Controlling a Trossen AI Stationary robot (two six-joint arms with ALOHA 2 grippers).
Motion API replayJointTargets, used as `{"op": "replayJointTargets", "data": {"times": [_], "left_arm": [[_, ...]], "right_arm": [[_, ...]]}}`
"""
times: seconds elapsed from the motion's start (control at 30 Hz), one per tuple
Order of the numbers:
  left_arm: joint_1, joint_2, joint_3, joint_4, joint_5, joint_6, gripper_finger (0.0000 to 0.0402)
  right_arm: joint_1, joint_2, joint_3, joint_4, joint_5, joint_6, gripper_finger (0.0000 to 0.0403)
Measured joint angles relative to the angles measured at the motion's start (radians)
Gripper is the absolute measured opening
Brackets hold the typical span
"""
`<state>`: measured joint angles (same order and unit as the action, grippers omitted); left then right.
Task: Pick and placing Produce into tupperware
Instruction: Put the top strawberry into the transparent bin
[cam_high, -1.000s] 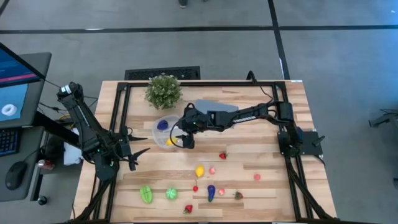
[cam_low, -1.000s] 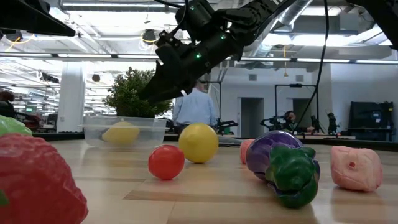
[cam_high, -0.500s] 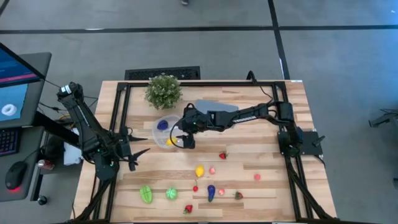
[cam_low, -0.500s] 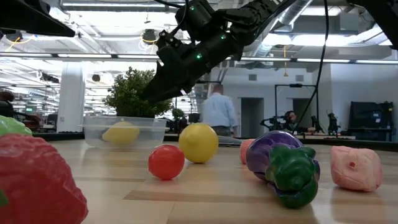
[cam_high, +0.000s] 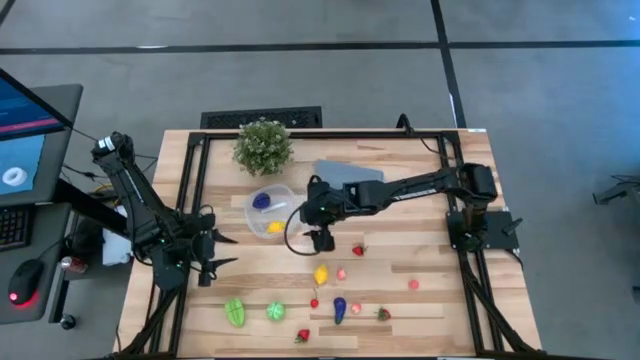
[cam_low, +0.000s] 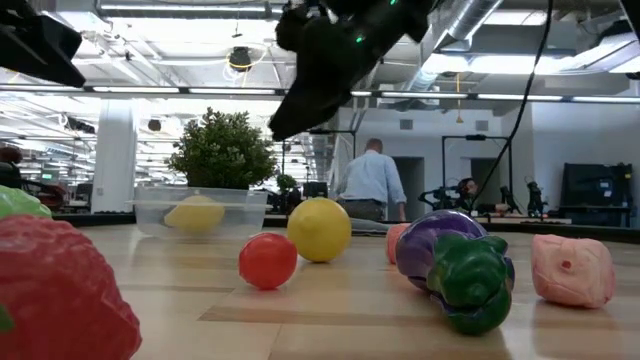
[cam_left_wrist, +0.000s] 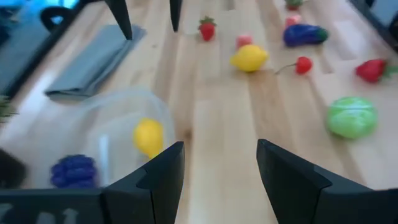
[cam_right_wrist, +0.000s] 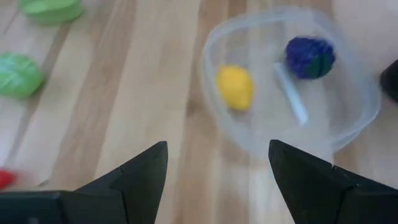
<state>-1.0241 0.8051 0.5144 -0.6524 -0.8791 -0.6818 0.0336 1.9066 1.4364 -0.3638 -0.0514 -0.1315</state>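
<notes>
Fingers of the right gripper (cam_high: 322, 243) spread empty beside the tub (cam_high: 268, 212), which holds yellow (cam_right_wrist: 234, 86) and blue (cam_right_wrist: 310, 57) pieces; left gripper (cam_high: 208, 262) fingers part too.

Illumination: bright, even, supplied by ceiling strip lights (cam_low: 180, 90) | Shadows: soft and short on the table (cam_high: 420, 250) | Glare: faint sheen on the tupperware (cam_right_wrist: 348, 124) | Focus: both wrist views blurred; near strawberry (cam_low: 55, 290) rendered soft in the low view

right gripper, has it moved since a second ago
Yes. In the high view the right gripper, open and empty, has come off the clear container and now sits beside it, nearer the lemon.
</notes>
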Motion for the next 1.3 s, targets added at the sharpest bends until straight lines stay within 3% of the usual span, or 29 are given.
{"op": "replayJointTargets", "data": {"times": [0.37, 0.73, 0.93, 1.3], "left_arm": [[0.000, 0.000, 0.000, 0.038, -0.015, 0.069, 0.0192], [0.000, 0.000, 0.000, 0.037, -0.023, 0.078, 0.0192], [0.000, 0.009, 0.000, 0.037, -0.027, 0.094, 0.0192], [0.000, 0.097, 0.000, 0.041, -0.051, 0.095, 0.0192]], "right_arm": [[0.130, -0.121, -0.001, -0.339, 0.227, 0.187, 0.0301], [0.262, -0.114, -0.004, -0.550, 0.441, 0.391, 0.0301], [0.347, -0.133, -0.073, -0.487, 0.577, 0.462, 0.0301], [0.473, -0.327, -0.505, -0.125, 0.757, 0.717, 0.0301]]}}
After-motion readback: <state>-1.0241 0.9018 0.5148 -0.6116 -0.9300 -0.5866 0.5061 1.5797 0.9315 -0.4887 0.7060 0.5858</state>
